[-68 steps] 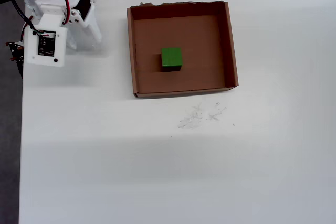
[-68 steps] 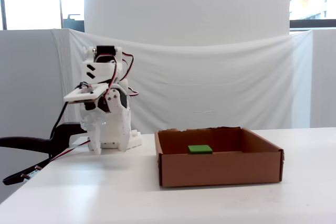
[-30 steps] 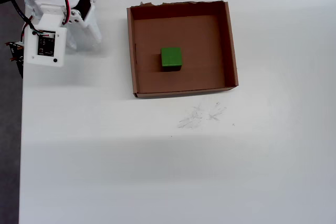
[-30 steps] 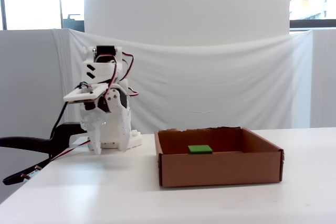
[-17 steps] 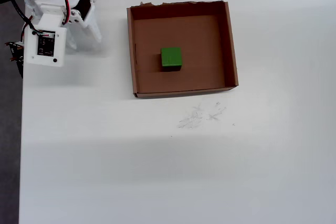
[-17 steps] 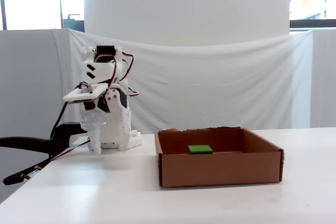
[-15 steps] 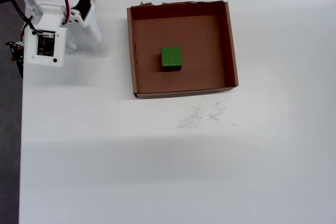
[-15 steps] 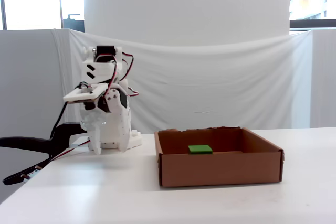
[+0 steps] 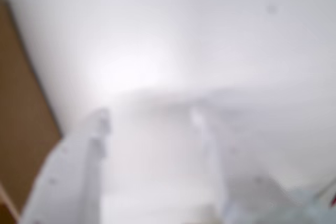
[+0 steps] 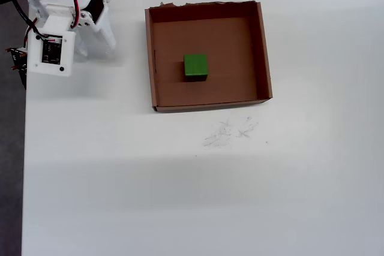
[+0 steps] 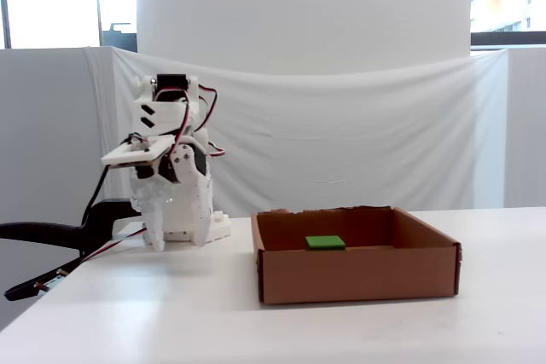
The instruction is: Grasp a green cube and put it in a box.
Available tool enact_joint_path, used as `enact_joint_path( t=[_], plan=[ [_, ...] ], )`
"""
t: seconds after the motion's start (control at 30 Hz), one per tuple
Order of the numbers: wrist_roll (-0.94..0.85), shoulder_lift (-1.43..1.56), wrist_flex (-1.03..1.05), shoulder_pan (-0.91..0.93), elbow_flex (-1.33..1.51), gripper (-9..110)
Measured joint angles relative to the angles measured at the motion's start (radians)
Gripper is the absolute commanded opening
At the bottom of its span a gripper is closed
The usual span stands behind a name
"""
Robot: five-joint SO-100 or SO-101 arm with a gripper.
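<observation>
Overhead view gives me the white desk (image 10: 180,196) with the brown cardboard box (image 10: 263,52) on it. My arm (image 10: 57,22) is folded at the desk's upper left corner, well apart from the box. The green cube (image 10: 195,66) sits inside the box, near its middle, touching no wall. Wrist view is blurred, but the end effector (image 9: 149,119) shows its fingers (image 9: 89,156) spread, nothing between them.
</observation>
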Motion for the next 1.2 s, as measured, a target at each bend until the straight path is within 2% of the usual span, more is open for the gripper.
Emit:
enact_joint_path(
  t=[1.2],
  plan=[
    [0.031,0.0,0.0,0.0,0.0,21]
  ],
)
